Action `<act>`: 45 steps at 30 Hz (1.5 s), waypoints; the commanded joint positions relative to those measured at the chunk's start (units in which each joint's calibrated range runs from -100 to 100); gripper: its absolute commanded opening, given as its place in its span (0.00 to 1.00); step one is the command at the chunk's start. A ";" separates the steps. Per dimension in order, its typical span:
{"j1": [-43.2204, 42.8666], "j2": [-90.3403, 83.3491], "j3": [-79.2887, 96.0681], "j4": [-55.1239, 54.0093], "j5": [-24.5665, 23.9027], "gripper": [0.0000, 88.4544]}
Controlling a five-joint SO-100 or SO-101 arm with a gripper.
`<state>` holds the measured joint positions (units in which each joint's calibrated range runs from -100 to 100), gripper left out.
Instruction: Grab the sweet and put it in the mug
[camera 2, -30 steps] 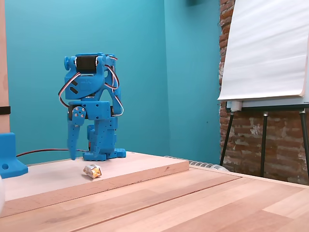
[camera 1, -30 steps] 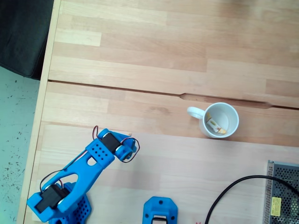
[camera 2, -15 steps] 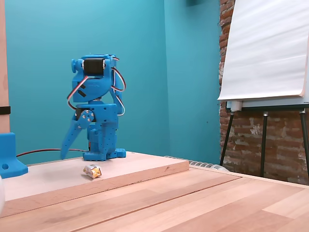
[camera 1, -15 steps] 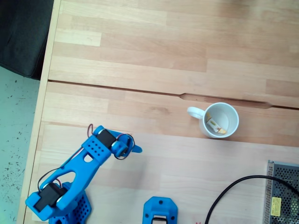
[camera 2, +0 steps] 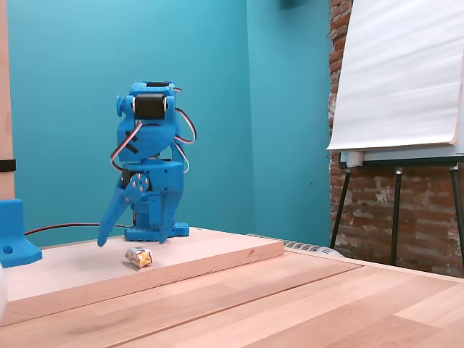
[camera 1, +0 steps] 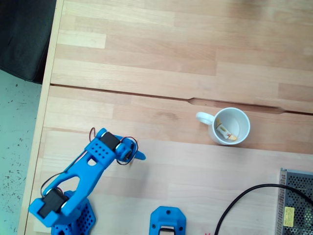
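Note:
The white mug (camera 1: 243,117) stands upright on the right of the table, handle to the left, and a cream and yellow sweet (camera 1: 225,131) lies inside it. A second sweet (camera 2: 138,256) lies on the raised wooden board in front of the arm's base. My blue gripper (camera 2: 101,242) hangs nearly straight down, its fingertips just above the board, to either side of that sweet in the side view. Its fingers are wide open with nothing held between them. Seen from above, the gripper (camera 1: 141,156) points right at the lower left, far from the mug.
A blue printed block (camera 1: 167,221) sits at the near edge, also seen at the left (camera 2: 11,243). A black cable (camera 1: 244,200) and a metal mesh box (camera 1: 296,203) fill the lower right corner. The raised board (camera 2: 217,255) steps down to the table. An easel (camera 2: 399,72) stands behind.
The gripper opened wider, one finger now slanting outward. Both sweets and the mug stayed put.

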<state>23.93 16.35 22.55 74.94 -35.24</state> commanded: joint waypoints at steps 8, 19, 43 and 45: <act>0.18 6.71 -7.20 -0.10 -0.59 0.44; -0.47 9.47 -8.18 -0.18 -0.49 0.44; -0.47 10.67 -11.31 -0.10 -0.63 0.29; -0.40 10.67 -11.48 -0.10 -0.63 0.26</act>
<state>23.86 27.61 14.12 74.94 -36.21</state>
